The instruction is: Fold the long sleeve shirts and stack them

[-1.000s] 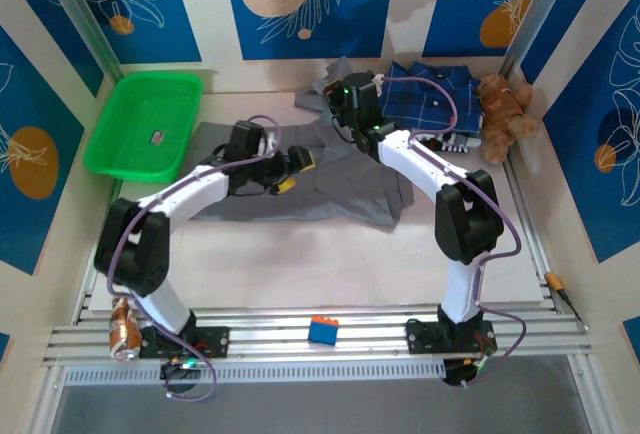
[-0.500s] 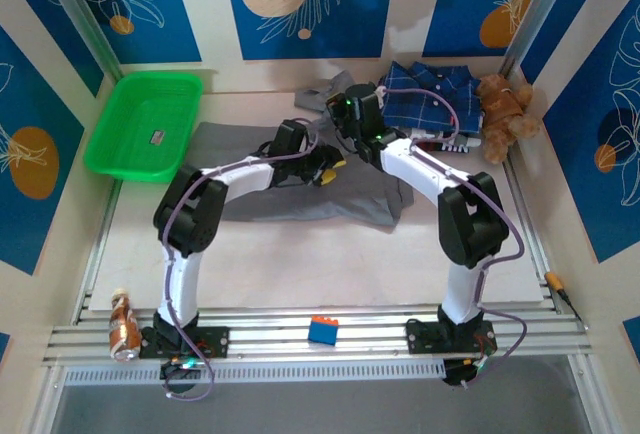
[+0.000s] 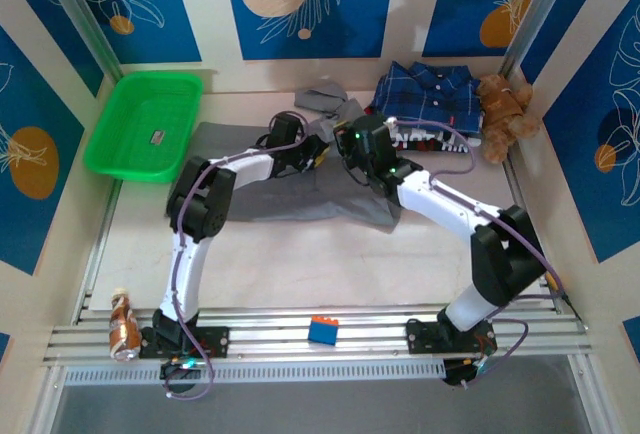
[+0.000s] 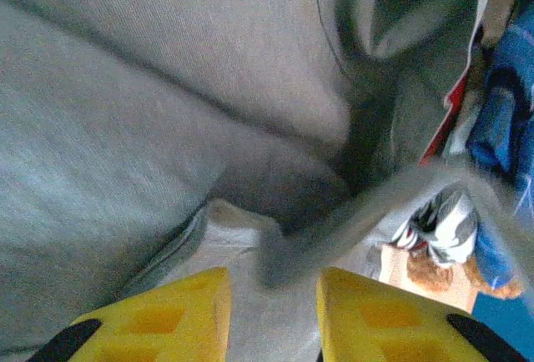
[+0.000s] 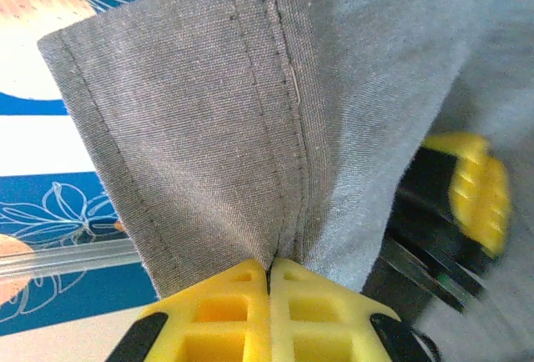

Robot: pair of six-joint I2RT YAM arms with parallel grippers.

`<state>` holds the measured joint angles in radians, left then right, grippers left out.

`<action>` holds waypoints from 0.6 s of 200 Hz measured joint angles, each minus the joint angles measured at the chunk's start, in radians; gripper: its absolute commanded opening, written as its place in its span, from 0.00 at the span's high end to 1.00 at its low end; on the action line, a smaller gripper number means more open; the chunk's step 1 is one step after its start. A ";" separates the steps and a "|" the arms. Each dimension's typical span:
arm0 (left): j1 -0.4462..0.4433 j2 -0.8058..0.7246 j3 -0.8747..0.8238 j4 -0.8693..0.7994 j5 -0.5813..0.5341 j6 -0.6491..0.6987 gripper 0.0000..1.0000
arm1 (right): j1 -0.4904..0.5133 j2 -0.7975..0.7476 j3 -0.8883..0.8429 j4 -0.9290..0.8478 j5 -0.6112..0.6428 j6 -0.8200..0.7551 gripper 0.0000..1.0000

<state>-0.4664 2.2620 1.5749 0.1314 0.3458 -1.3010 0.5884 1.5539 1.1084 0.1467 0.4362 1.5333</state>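
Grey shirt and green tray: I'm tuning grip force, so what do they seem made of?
Grey shirt: woven cloth, matte, probably cotton-like; fine weave and stitched hem show. Green tray: likely moulded plastic, smooth, slightly glossy, uniform bright colour.

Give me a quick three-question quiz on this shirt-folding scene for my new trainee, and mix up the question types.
1. True or false: the right gripper is shut on a stitched edge of the grey shirt.
2. Pick one: what sits right beside the plaid shirt at the table's far right corner? A) a teddy bear B) a mug C) a shoe
3. Fill in: in the top view, the green tray lies on the far ___ side of the table.

Key: 1 true; 2 A; 3 left.
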 measured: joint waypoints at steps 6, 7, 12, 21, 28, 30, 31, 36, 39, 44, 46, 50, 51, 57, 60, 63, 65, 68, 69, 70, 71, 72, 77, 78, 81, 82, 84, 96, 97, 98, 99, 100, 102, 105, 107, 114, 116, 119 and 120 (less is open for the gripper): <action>0.005 0.000 0.004 -0.006 -0.009 0.001 0.66 | 0.012 -0.024 -0.029 -0.009 0.009 0.016 1.00; 0.005 0.000 0.004 -0.007 -0.010 0.001 0.66 | 0.013 -0.027 -0.032 -0.011 0.010 0.019 1.00; 0.007 0.000 0.005 -0.009 -0.014 0.002 0.66 | 0.023 -0.045 -0.053 -0.020 0.016 0.031 1.00; 0.009 0.000 0.005 -0.012 -0.019 0.002 0.66 | 0.041 -0.080 -0.089 -0.039 0.031 0.056 1.00; 0.011 0.000 0.005 -0.014 -0.023 0.002 0.66 | 0.055 -0.103 -0.113 -0.056 0.040 0.073 1.00; 0.011 0.000 0.005 -0.016 -0.024 0.003 0.66 | 0.060 -0.111 -0.120 -0.063 0.045 0.078 0.99; 0.011 0.000 0.005 -0.016 -0.024 0.003 0.66 | 0.063 -0.114 -0.124 -0.066 0.047 0.080 0.98; 0.012 0.000 0.003 -0.017 -0.026 0.004 0.66 | 0.073 -0.130 -0.137 -0.080 0.056 0.095 0.97; 0.012 0.000 0.002 -0.017 -0.026 0.005 0.66 | 0.080 -0.140 -0.145 -0.090 0.062 0.101 0.96; 0.012 -0.001 -0.001 -0.016 -0.027 0.006 0.66 | 0.094 -0.159 -0.160 -0.109 0.075 0.122 0.92; 0.012 -0.001 -0.002 -0.015 -0.026 0.006 0.66 | 0.100 -0.167 -0.167 -0.119 0.079 0.129 0.91; 0.012 -0.002 -0.007 -0.013 -0.026 0.009 0.65 | 0.113 -0.182 -0.179 -0.134 0.091 0.150 0.86; 0.012 -0.002 -0.008 -0.013 -0.026 0.009 0.65 | 0.117 -0.188 -0.185 -0.141 0.095 0.153 0.85; 0.012 -0.005 -0.018 -0.011 -0.026 0.012 0.65 | 0.137 -0.211 -0.206 -0.164 0.111 0.179 0.77; 0.012 -0.007 -0.024 -0.011 -0.026 0.013 0.65 | 0.147 -0.224 -0.217 -0.177 0.118 0.200 0.72; 0.012 -0.009 -0.030 -0.010 -0.026 0.015 0.64 | 0.161 -0.238 -0.232 -0.191 0.125 0.217 0.67; 0.012 -0.010 -0.035 -0.009 -0.026 0.017 0.64 | 0.167 -0.245 -0.238 -0.198 0.127 0.219 0.63; 0.012 -0.012 -0.042 -0.008 -0.026 0.017 0.64 | 0.180 -0.258 -0.254 -0.214 0.135 0.254 0.59; 0.012 -0.013 -0.045 -0.006 -0.026 0.018 0.63 | 0.183 -0.261 -0.256 -0.217 0.137 0.256 0.57; 0.012 -0.014 -0.047 -0.005 -0.026 0.019 0.63 | 0.188 -0.266 -0.262 -0.224 0.138 0.256 0.56; 0.012 -0.014 -0.049 -0.005 -0.026 0.019 0.63 | 0.191 -0.268 -0.265 -0.228 0.139 0.259 0.55; 0.012 -0.015 -0.053 -0.005 -0.026 0.020 0.63 | 0.193 -0.271 -0.268 -0.232 0.140 0.262 0.54; 0.012 -0.020 -0.064 -0.003 -0.026 0.022 0.62 | 0.212 -0.288 -0.290 -0.258 0.145 0.296 0.49; 0.012 -0.021 -0.068 -0.004 -0.025 0.023 0.62 | 0.215 -0.290 -0.295 -0.264 0.145 0.299 0.46; 0.012 -0.024 -0.076 -0.005 -0.025 0.025 0.62 | 0.225 -0.299 -0.307 -0.277 0.149 0.323 0.45; 0.012 -0.025 -0.078 -0.005 -0.025 0.026 0.62 | 0.228 -0.301 -0.310 -0.280 0.149 0.329 0.44; 0.012 -0.027 -0.084 -0.004 -0.025 0.027 0.62 | 0.236 -0.306 -0.319 -0.289 0.148 0.333 0.43; 0.013 -0.043 -0.110 -0.006 -0.023 0.036 0.61 | 0.271 -0.330 -0.367 -0.338 0.149 0.389 0.36; 0.013 -0.044 -0.112 -0.006 -0.023 0.037 0.61 | 0.272 -0.331 -0.370 -0.340 0.148 0.388 0.36; 0.013 -0.047 -0.116 -0.006 -0.023 0.037 0.61 | 0.275 -0.334 -0.375 -0.347 0.147 0.391 0.36; 0.013 -0.048 -0.117 -0.006 -0.022 0.038 0.60 | 0.277 -0.335 -0.378 -0.350 0.148 0.395 0.35; 0.013 -0.049 -0.118 -0.007 -0.022 0.039 0.60 | 0.280 -0.338 -0.383 -0.356 0.147 0.404 0.35; 0.013 -0.055 -0.124 -0.009 -0.021 0.045 0.60 | 0.283 -0.341 -0.388 -0.364 0.146 0.410 0.34; 0.014 -0.060 -0.130 -0.010 -0.021 0.047 0.60 | 0.287 -0.346 -0.396 -0.378 0.143 0.411 0.32; 0.015 -0.064 -0.134 -0.012 -0.021 0.049 0.59 | 0.290 -0.351 -0.402 -0.388 0.143 0.420 0.31; 0.019 -0.083 -0.148 -0.021 -0.017 0.062 0.58 | 0.299 -0.372 -0.418 -0.427 0.141 0.433 0.30; 0.019 -0.089 -0.151 -0.024 -0.016 0.068 0.57 | 0.301 -0.381 -0.422 -0.440 0.140 0.438 0.30; 0.020 -0.095 -0.155 -0.029 -0.014 0.070 0.56 | 0.305 -0.391 -0.425 -0.457 0.140 0.438 0.30; 0.020 -0.098 -0.156 -0.031 -0.015 0.072 0.56 | 0.306 -0.395 -0.426 -0.462 0.140 0.439 0.30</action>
<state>-0.4465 2.1643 1.4189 0.1009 0.3309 -1.2285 0.8944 1.1591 0.6819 -0.3157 0.5762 1.9728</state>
